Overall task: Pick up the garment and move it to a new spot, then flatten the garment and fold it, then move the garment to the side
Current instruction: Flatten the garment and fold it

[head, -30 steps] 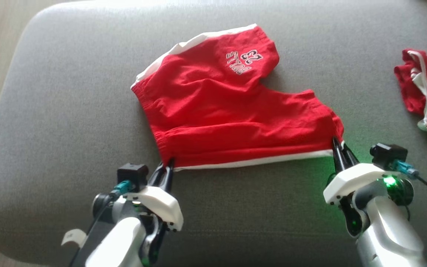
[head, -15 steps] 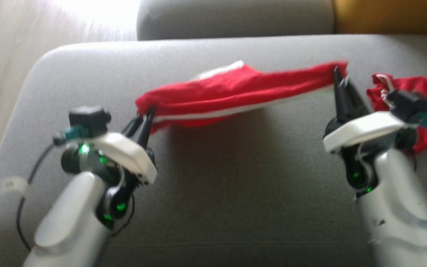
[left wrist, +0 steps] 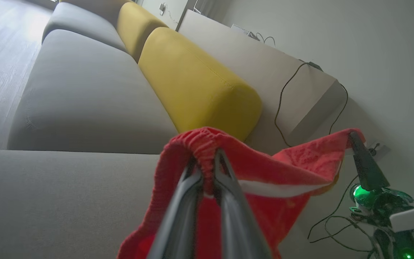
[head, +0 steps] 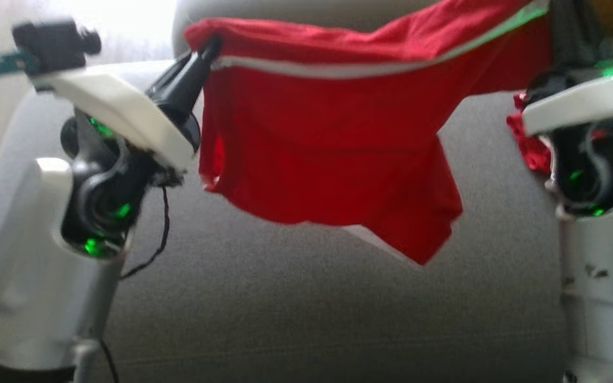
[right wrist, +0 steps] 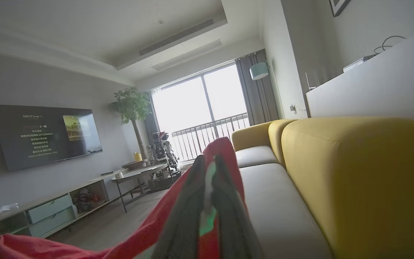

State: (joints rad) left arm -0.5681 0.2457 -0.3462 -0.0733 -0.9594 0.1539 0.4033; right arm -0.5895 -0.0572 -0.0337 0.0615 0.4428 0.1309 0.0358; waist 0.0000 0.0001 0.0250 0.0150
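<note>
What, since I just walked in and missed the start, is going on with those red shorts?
The robot is holding the red shorts up in the air over the grey sofa seat. Its left claw is pinched shut on one end of the top edge and its right claw on the other, so the cloth hangs spread between them. Nothing is laid flat or folded yet. A second red garment lies on the sofa to the right.
</note>
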